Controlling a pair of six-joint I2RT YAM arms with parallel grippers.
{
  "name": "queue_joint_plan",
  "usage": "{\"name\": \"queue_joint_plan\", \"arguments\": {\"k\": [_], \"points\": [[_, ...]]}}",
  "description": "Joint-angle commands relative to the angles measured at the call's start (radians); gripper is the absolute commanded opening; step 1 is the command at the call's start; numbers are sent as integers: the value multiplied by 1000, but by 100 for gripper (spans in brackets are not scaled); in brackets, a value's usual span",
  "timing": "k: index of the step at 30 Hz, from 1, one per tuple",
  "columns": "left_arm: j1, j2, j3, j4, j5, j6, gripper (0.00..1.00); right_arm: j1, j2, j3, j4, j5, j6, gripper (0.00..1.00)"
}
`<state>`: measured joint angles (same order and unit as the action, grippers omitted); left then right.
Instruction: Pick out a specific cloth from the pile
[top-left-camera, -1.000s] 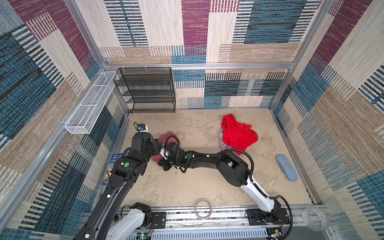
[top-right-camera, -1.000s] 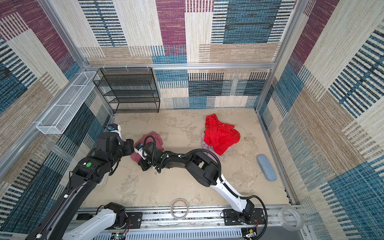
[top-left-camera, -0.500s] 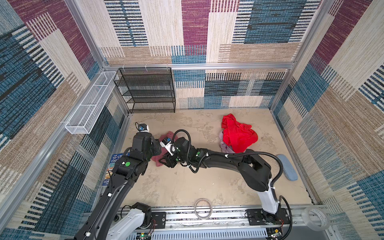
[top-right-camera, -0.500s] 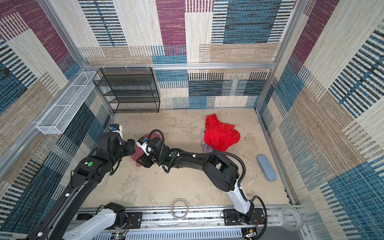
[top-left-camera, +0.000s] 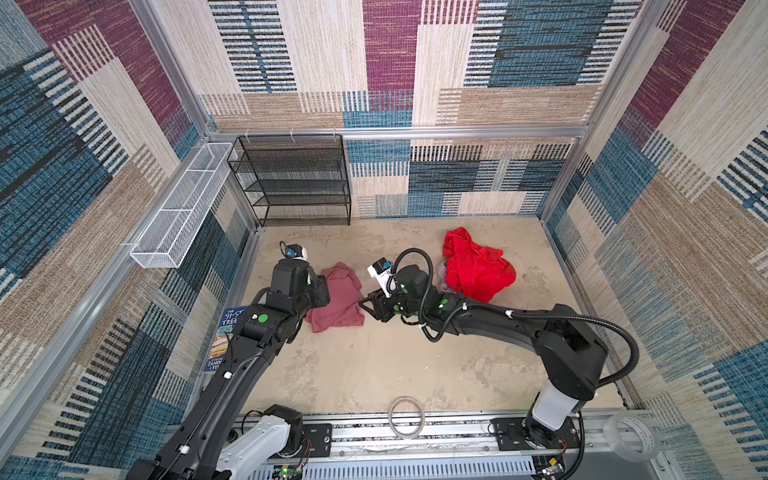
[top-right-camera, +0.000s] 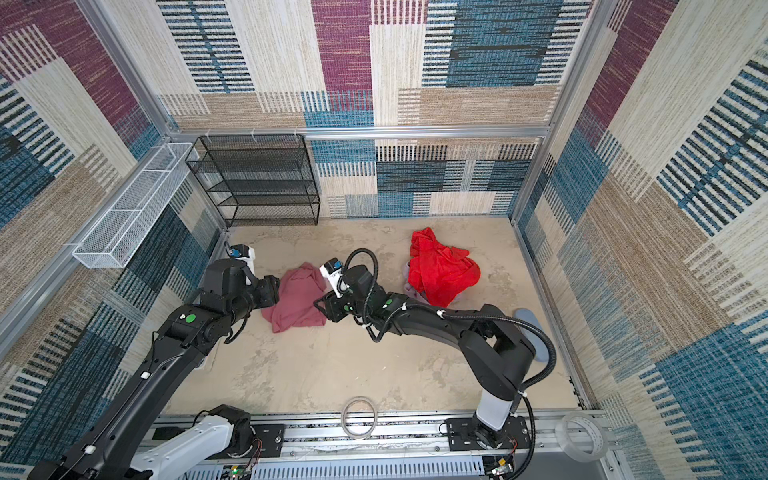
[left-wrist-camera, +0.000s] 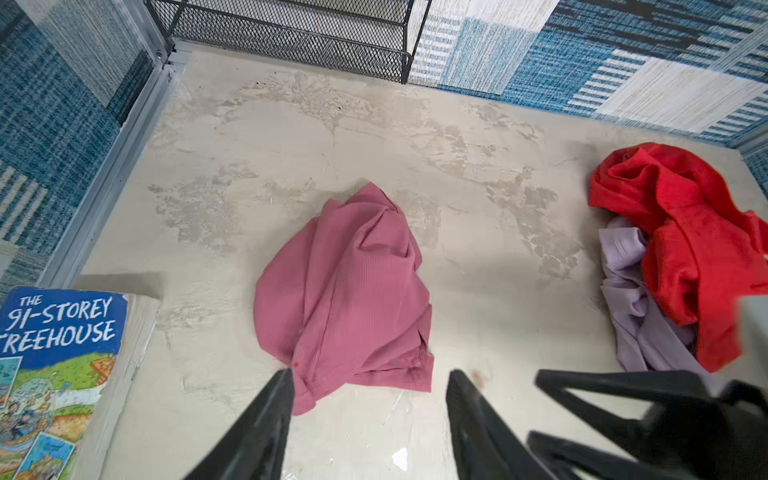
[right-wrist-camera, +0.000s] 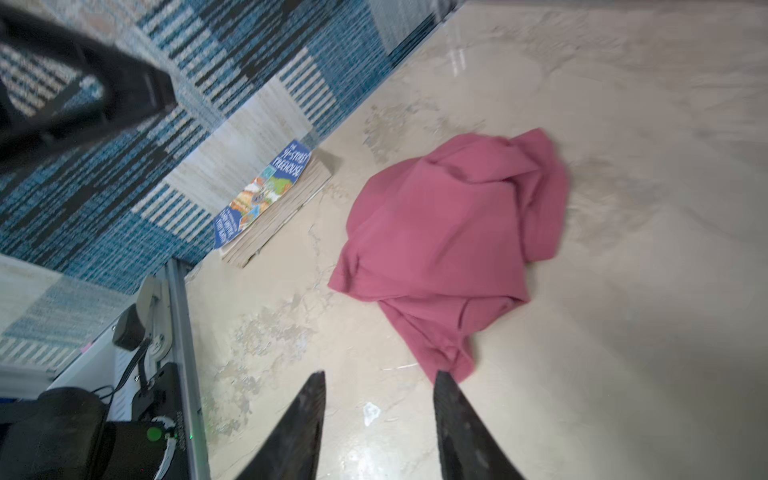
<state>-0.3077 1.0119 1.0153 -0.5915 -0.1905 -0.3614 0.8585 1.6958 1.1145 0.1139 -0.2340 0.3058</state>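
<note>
- Lying crumpled on the table (top-left-camera: 374, 374), the pink cloth (top-left-camera: 338, 299) sits alone, well apart from the pile (top-left-camera: 473, 274), at the pile's 9 o'clock in both top views.
- Left gripper (left-wrist-camera: 370, 376): jaws apart, nothing held, at the cloth's 9 o'clock edge.
- Right gripper (right-wrist-camera: 380, 376): jaws apart, empty, just beside the cloth's 3 o'clock edge.
- Pile: red cloth (top-left-camera: 478, 270) over lilac cloth (left-wrist-camera: 640, 324).
- Book (left-wrist-camera: 54, 353) at the pink cloth's 8 o'clock, by the wall.

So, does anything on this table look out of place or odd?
Nothing is spilled or damaged. One clear ring lies half over the table's front edge, onto the rail. A book, The 91-Storey Treehouse, lies beside the left wall. The pink cloth lies crumpled, apart from the pile.
</note>
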Motion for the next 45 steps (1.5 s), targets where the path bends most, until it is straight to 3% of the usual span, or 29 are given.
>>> {"name": "queue_joint_plan", "arguments": {"k": [1,9,18,28,37,45], "points": [[0,46,6,59,62,-38,62,-26,-81,-57,44,52,-7,46],[-1,220,0,191,182,-109,60,-151,-340,-294,83,127,-17,50],[-1,437,6,285,241,-159,56,-272,-512,-479,117,148,11,52],[18,573,-21,309,169,-205,47,-291,-417,-461,145,79,21,51],[151,716,-48,422,321,-282,38,-296,-361,-449,160,54,25,51],[264,832,41,444,347,-274,37,-306,-300,-393,131,54,17,52]]}}
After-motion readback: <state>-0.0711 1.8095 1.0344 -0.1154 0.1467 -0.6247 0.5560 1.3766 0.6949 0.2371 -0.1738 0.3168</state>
